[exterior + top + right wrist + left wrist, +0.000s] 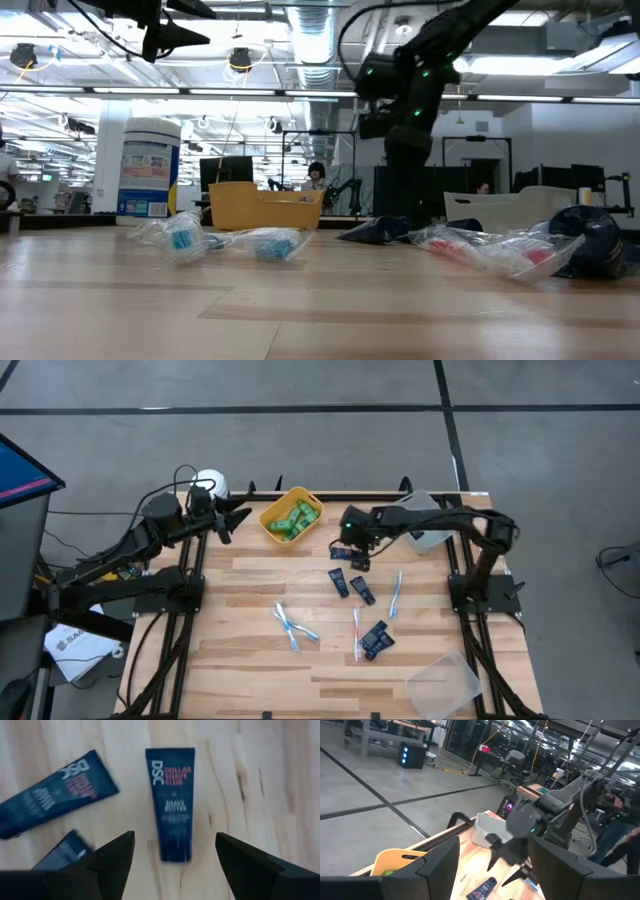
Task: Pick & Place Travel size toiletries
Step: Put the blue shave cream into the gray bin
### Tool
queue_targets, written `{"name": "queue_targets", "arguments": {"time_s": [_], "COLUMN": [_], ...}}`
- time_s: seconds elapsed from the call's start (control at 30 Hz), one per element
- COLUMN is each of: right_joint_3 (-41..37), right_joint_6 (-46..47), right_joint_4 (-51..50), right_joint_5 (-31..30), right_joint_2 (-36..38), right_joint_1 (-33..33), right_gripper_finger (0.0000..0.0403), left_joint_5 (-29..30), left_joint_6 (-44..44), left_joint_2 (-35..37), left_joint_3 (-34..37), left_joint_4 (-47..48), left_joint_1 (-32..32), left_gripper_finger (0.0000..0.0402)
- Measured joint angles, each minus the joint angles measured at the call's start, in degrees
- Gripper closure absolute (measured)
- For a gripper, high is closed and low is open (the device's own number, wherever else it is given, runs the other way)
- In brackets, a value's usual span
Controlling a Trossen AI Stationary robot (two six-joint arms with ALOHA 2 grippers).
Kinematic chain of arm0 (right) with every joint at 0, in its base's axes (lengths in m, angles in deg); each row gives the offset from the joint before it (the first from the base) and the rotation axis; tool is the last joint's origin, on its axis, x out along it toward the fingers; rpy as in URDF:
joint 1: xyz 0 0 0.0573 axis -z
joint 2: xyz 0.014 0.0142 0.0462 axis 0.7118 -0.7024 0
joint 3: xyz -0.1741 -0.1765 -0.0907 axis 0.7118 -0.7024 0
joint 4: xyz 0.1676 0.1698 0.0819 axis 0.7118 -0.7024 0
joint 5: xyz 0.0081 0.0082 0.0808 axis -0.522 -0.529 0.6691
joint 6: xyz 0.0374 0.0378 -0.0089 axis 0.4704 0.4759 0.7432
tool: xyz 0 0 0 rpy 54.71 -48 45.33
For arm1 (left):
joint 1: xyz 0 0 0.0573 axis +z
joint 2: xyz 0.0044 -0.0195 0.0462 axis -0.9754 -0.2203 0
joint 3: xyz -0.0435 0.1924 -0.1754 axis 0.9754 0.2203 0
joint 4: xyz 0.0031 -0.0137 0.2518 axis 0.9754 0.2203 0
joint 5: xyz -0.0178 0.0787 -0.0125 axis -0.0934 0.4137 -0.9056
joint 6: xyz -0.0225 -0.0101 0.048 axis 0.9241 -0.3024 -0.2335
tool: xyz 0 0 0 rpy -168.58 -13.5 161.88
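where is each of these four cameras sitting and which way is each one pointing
High: overhead, straight down; both arms, yellow bin.
Low: tabletop height, level across; right arm, wrapped toothbrushes.
Left wrist: above the table's edge, past its open left gripper toward the right arm.
Right wrist: looking down between open right gripper fingers at a navy tube.
Shared: yellow bin in high and low.

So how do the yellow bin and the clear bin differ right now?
The yellow bin sits at the table's back edge between the two arms; the clear bin lies at the front right corner. The yellow bin holds green bottles; the clear bin looks empty. The yellow bin is opaque; the clear bin lets the wood show through. Both rest on the table, away from either gripper.
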Motion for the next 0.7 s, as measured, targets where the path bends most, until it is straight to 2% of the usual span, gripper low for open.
{"name": "queue_targets", "arguments": {"time_s": [0.3, 0.43, 0.53, 0.7], "right_joint_3": [7.2, 7.6, 7.5, 7.5], "right_joint_6": [-3.8, -3.5, -3.5, -3.0], "right_joint_4": [-8.1, -8.6, -7.1, -9.0], "right_joint_5": [0.0, -0.1, -0.4, -0.4], "right_joint_2": [-11.1, -12.0, -11.9, -11.4], "right_joint_1": [0.3, 0.3, 0.3, 1.0], "right_gripper_finger": [0.0132, 0.0141, 0.0170, 0.0253], "left_joint_5": [-1.5, -2.9, -3.1, -3.2], "left_joint_6": [0.0, 0.1, 0.9, 1.0], "left_joint_2": [0.0, 0.0, 0.0, 0.0], "left_joint_3": [0.0, 0.0, 0.0, 0.0], "left_joint_4": [0.0, 0.0, 0.0, 0.0], "left_joint_1": [-0.3, -0.3, -0.3, -0.3], "left_gripper_finger": [0.0169, 0.0169, 0.0169, 0.0169]}}
